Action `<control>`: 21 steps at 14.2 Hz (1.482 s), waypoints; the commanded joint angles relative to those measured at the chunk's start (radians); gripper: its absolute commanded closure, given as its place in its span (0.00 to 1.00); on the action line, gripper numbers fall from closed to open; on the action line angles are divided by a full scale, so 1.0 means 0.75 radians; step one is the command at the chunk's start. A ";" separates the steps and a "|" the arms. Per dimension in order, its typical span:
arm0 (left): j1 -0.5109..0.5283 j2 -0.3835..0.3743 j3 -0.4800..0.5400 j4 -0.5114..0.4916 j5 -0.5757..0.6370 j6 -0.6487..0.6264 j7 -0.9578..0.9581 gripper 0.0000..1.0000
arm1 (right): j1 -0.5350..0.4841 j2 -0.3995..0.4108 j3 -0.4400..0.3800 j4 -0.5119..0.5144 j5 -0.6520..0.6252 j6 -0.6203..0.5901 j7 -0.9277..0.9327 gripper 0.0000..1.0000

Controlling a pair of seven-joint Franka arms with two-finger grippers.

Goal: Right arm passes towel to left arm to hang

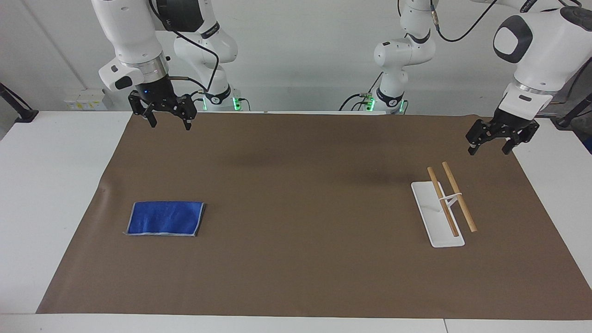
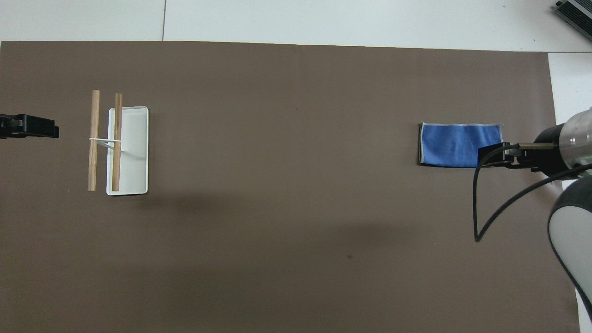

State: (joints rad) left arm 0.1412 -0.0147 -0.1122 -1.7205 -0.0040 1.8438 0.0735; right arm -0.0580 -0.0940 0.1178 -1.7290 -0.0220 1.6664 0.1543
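Towel (image 1: 165, 218) lies flat on the bench mat (image 1: 296, 259), untouched; right tool (image 1: 169, 120) and left tool (image 1: 489, 149) both hang open, empty, the left one near the rack (image 1: 444, 208).

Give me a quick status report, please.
Right gripper and left gripper open, raised, empty. Bright-blue microfibre towel flat on brown mat. Nothing obstructing.
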 commanded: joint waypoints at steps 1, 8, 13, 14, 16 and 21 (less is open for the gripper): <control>0.012 -0.038 -0.004 -0.040 -0.013 -0.008 -0.008 0.00 | -0.015 -0.006 0.003 -0.018 0.019 0.018 -0.018 0.00; 0.012 -0.040 -0.004 -0.040 -0.013 -0.008 -0.008 0.00 | -0.015 -0.006 0.000 -0.018 0.019 0.018 -0.018 0.00; 0.016 -0.054 -0.004 -0.038 -0.013 -0.033 -0.008 0.00 | -0.029 -0.008 -0.002 -0.069 0.019 0.142 -0.005 0.00; 0.014 -0.058 -0.004 -0.038 -0.013 -0.049 -0.008 0.00 | -0.047 0.002 -0.002 -0.071 0.019 0.167 -0.015 0.00; 0.014 -0.058 -0.004 -0.038 -0.013 -0.043 -0.008 0.00 | -0.078 0.025 -0.002 -0.106 0.019 0.230 -0.022 0.00; 0.014 -0.058 -0.004 -0.038 -0.013 -0.047 -0.008 0.00 | -0.143 0.127 -0.002 -0.206 0.017 0.465 -0.120 0.00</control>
State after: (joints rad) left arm 0.1417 -0.0299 -0.1121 -1.7205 -0.0040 1.8125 0.0733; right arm -0.1447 -0.0251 0.1099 -1.8637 -0.0220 1.9663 0.1064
